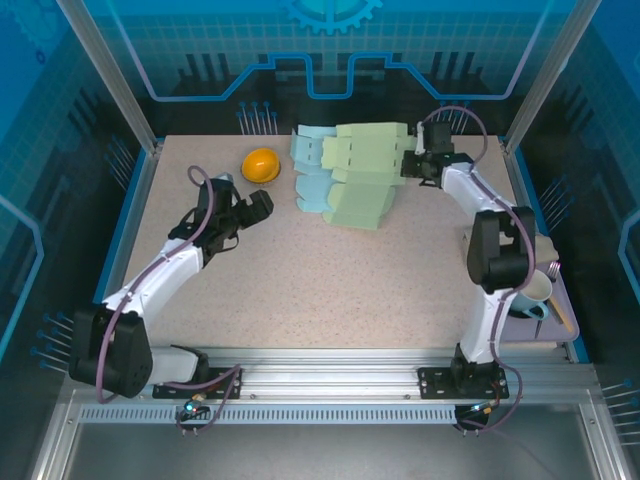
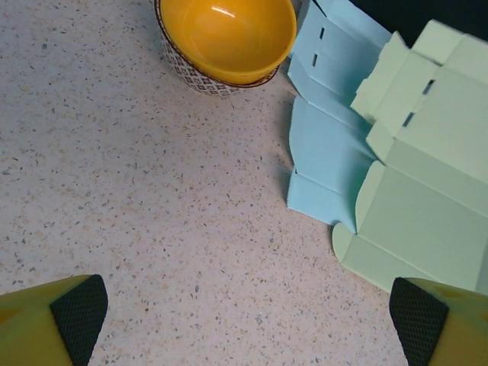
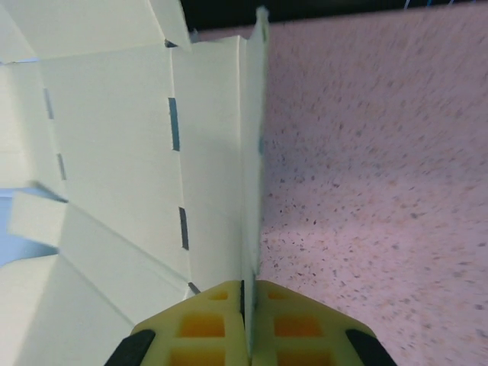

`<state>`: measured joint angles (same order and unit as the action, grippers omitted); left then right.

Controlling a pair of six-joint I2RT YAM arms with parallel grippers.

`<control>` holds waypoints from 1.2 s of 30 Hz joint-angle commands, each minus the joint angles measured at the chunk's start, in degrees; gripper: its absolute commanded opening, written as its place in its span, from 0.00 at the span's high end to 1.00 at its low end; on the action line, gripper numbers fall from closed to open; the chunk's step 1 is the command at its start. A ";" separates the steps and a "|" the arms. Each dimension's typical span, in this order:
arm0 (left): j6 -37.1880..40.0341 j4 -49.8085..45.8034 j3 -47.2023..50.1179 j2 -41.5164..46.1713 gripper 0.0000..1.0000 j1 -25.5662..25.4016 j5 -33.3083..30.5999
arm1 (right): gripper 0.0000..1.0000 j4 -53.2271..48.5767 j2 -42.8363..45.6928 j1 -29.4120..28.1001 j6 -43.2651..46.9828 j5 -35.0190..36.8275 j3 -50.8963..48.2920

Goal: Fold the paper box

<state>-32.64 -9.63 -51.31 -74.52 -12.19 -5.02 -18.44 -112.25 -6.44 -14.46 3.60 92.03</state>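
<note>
**A:** The right gripper [image 1: 408,168] is out at the far right of the tabletop [image 1: 300,290], jaws pinched flat on the right edge of the green box [image 1: 365,175].

**B:** Yes, and on its wrist camera that flap stands upright between the two yellow fingers, clamped with no gap. The rest of the card spreads away to the left, slots and creases showing.

**A:** So the box isn't folded up yet. It's a cut sheet at the back middle of the tabletop, its right edge lifted, and it lies partly over a blue sheet [image 1: 312,180].

**B:** The blue one pokes out on the left, underneath the green.

**A:** And the left gripper [image 1: 247,212]?

**B:** Its jaws are spread wide and hold nothing. It sits over bare tabletop, to the near left of both sheets. On its wrist camera the near corner of the green card comes close to the right pad.

**A:** There's an orange bowl [image 1: 260,165] just beyond that gripper, just beside the blue sheet's left edge.

**B:** And a white cup [image 1: 537,290] sits at the tabletop's right edge, well apart from the sheets.
</note>
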 commanded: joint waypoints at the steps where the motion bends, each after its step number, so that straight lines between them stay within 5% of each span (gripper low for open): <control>1: 1.52 -2.12 -2.22 3.95 0.01 -0.64 1.64 | 1.00 -1.51 6.61 -0.43 2.80 0.63 -1.29; 14: 6.20 -3.34 -2.83 11.92 0.01 -2.56 8.40 | 1.00 -11.20 24.55 -3.08 7.99 -0.58 -2.51; 22: 10.02 -0.38 -2.89 13.51 0.01 -3.94 17.89 | 1.00 -13.41 35.66 -6.13 10.42 -4.19 -8.02; 36: 21.04 -1.73 -6.20 11.94 0.01 -4.07 22.42 | 1.00 -11.22 49.80 -6.93 16.99 -39.06 -17.50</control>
<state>-15.62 -11.29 -56.23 -63.24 -15.92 15.40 -30.76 -64.27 -12.62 -0.45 -23.99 75.31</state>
